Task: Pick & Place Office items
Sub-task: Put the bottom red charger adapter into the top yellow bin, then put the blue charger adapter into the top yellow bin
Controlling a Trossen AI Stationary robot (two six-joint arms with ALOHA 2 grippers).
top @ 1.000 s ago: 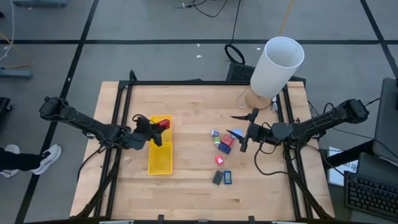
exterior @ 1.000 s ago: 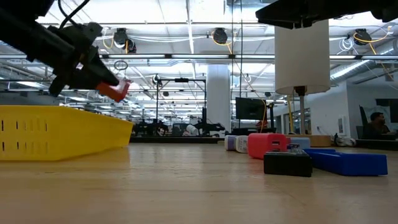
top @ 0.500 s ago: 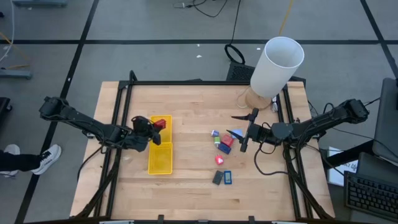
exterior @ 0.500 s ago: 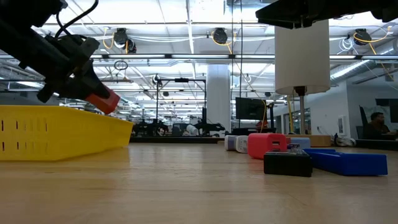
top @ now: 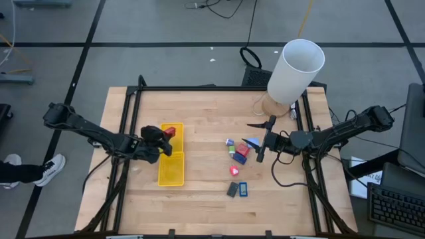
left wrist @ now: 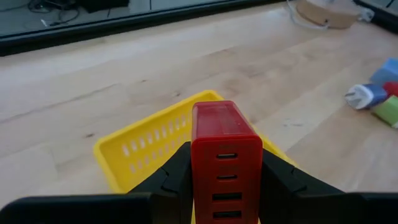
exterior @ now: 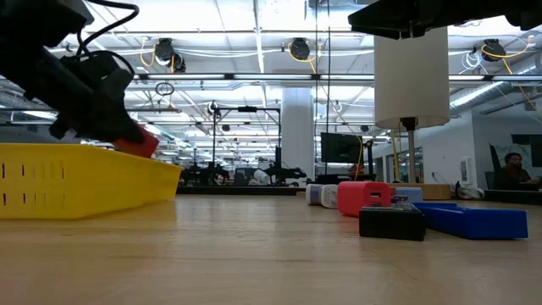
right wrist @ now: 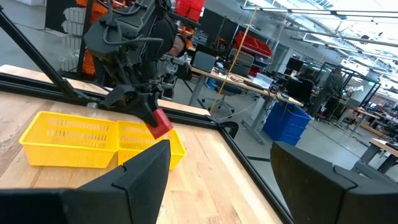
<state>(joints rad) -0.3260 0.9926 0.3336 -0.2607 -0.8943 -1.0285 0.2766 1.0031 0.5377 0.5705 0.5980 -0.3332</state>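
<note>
Now your left pincer (top: 167, 136), pinching the red block (top: 170, 131), has dropped from above the tray's (top: 170, 174) rim to just over its upper compartment, left of centre in the high view; release looks like the next step. That block is a glossy red chunk with slots down one face, held at a slant. Your right pincer (top: 263, 141) waits spread beside the other items (top: 237, 154), right of centre on the surface (top: 206, 109).
</note>
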